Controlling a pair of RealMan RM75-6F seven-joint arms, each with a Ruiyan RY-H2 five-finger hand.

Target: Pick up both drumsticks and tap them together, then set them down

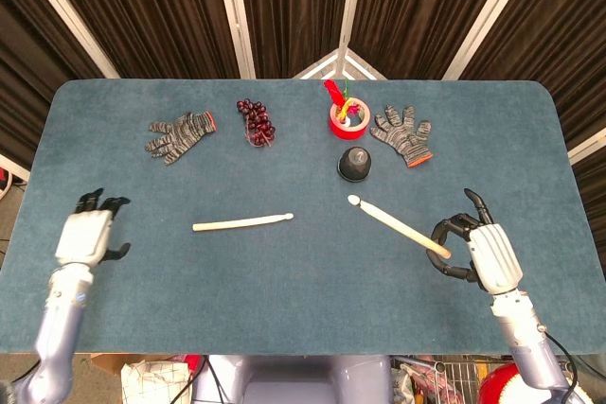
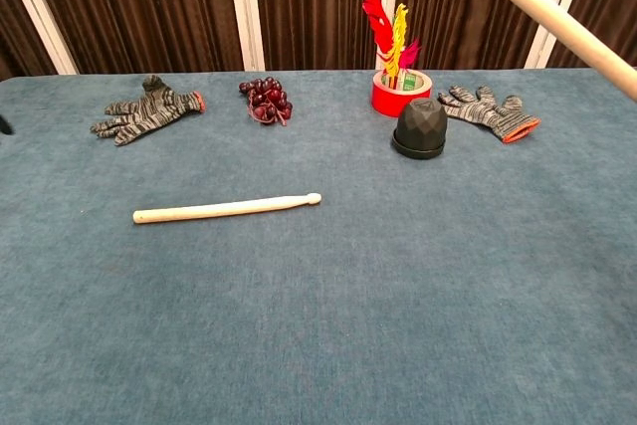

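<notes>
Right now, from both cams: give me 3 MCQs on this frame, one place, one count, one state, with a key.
1. Where does the free drumstick lie?
A. On the table, left of centre
B. Across the grapes
C. Inside the red tape roll

2. How many knit gloves are on the table?
A. One
B. Two
C. Three

3. What is the right hand doing?
A. Resting flat on the table
B. Gripping the black cup
C. Holding a drumstick

Key: 1 A, it lies alone on the cloth, apart from the grapes and the red tape roll. 2 B, a left glove and a right glove. 3 C, the held drumstick runs into its fingers.
</notes>
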